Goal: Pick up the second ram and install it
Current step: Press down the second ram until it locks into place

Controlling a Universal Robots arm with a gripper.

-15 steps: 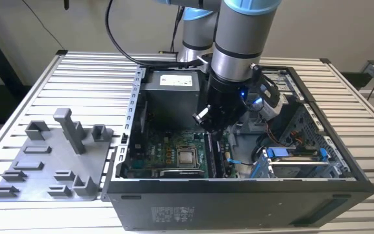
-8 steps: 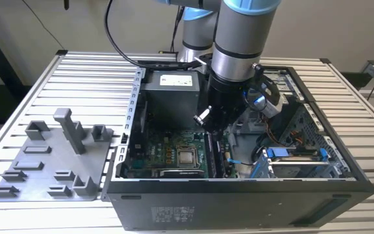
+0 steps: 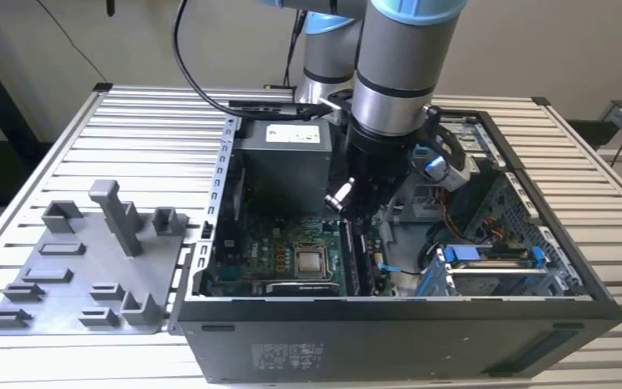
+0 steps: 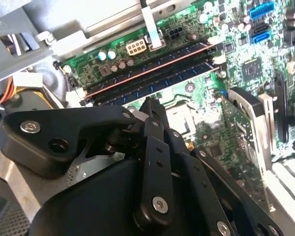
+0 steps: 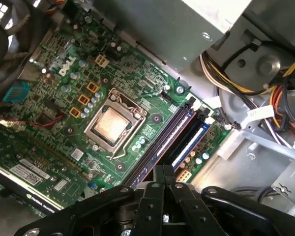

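My gripper (image 3: 356,212) hangs from the arm inside the open computer case (image 3: 398,324), low over the memory slots (image 3: 363,255). In both wrist views its black fingers meet at the tips (image 4: 150,104) (image 5: 163,171), shut with nothing between them. A thin dark ram stick (image 4: 147,70) (image 5: 162,140) stands on edge in one slot, just beyond the fingertips. Beside it run dark and blue slots (image 4: 160,82) (image 5: 191,142). I cannot tell whether a second ram sits in them, nor whether the tips touch the stick.
The CPU socket (image 5: 110,125) (image 3: 311,262) lies beside the slots on the green motherboard (image 5: 64,83). The grey power supply (image 3: 284,162) and bundled cables (image 5: 246,73) crowd one side, and an expansion card (image 4: 241,128) another. A grey fixture plate (image 3: 62,304) with posts lies at the exterior view's left.
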